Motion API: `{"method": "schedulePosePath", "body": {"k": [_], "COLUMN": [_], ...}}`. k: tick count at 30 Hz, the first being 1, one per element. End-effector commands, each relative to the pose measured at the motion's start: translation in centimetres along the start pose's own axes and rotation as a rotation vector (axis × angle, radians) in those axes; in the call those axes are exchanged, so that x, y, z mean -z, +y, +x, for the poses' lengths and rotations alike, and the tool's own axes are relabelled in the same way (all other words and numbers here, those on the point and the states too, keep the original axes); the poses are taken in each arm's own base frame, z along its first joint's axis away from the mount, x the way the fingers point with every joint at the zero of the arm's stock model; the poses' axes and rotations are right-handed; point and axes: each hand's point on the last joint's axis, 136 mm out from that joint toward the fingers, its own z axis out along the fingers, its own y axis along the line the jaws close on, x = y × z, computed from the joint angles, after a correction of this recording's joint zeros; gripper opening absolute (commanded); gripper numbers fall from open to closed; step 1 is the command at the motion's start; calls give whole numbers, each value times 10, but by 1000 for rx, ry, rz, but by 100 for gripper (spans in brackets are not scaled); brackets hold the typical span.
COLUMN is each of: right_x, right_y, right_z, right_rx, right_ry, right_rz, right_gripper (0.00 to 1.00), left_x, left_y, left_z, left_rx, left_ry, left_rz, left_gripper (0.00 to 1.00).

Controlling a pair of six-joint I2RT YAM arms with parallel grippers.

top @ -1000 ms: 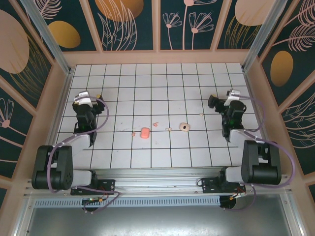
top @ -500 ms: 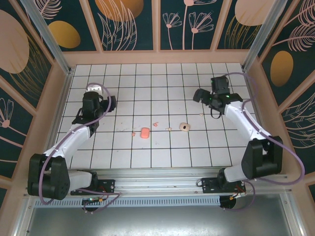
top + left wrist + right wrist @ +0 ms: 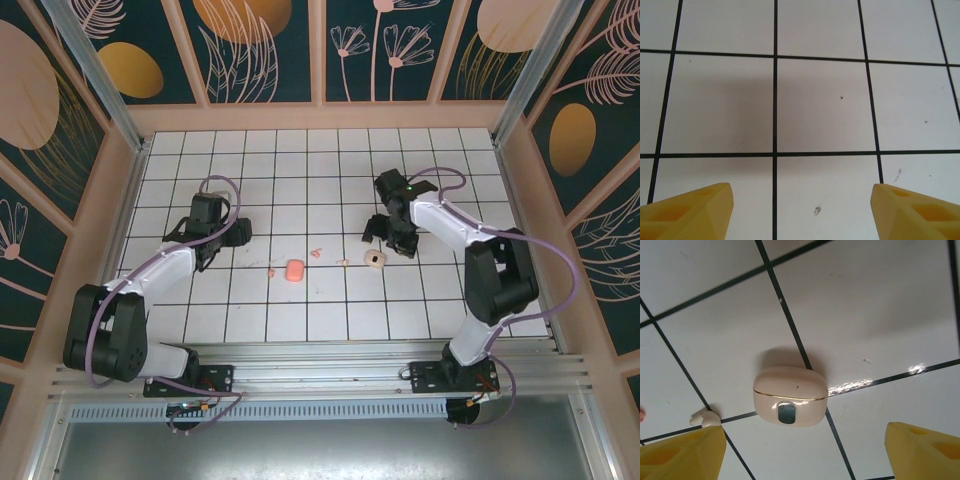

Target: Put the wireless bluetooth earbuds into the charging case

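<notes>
Earbud, tiny pale-pink plastic bit (image 3: 705, 416), lies at eight o'clock of cream rounded charging case (image 3: 790, 396), apart. Right gripper (image 3: 805, 437) gapes wide, empty, near case. Left gripper (image 3: 802, 192) likewise wide, empty, over white tiles (image 3: 820, 100).

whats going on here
Two robot arms are working over a tiled table. The right tool is open above a closed cream case, and one earbud lies on the tiles beside that case, not touching it. The left tool is open over bare tiles and holds nothing. More tiny pink earbuds and a pink box lie loose mid-table. Nothing has been picked up yet.
</notes>
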Motion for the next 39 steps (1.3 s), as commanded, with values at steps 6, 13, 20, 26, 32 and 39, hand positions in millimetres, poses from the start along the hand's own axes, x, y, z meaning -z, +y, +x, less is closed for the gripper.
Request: {"method": "schedulePosePath", "body": {"k": [6,13,20,26,32,39], "right_x": [-20,-33,-45,-54,-59,-38], "right_y": [15,14,13,12,10,16], "right_z": [14,12,10,11,12,0], "right_rx": [7,12,14,14,13,5], "right_ry": [80,93,105,120,124,31], "right_rz": [40,65,82,95,95,53], "right_gripper": [83,77,71,67,57,54], "left_x": [-1,-3,-7,-9,-11,-3], "left_y": [0,1,1,1,-1,-20], "left_z": [10,11,12,13,15,3], "left_rx": [0,4,3,8,9,-23], "left_ry": [32,34,41,47,63,19], "left_rz": [10,1,-2,0,10,115], "left_gripper": [73,72,71,70,65,58]}}
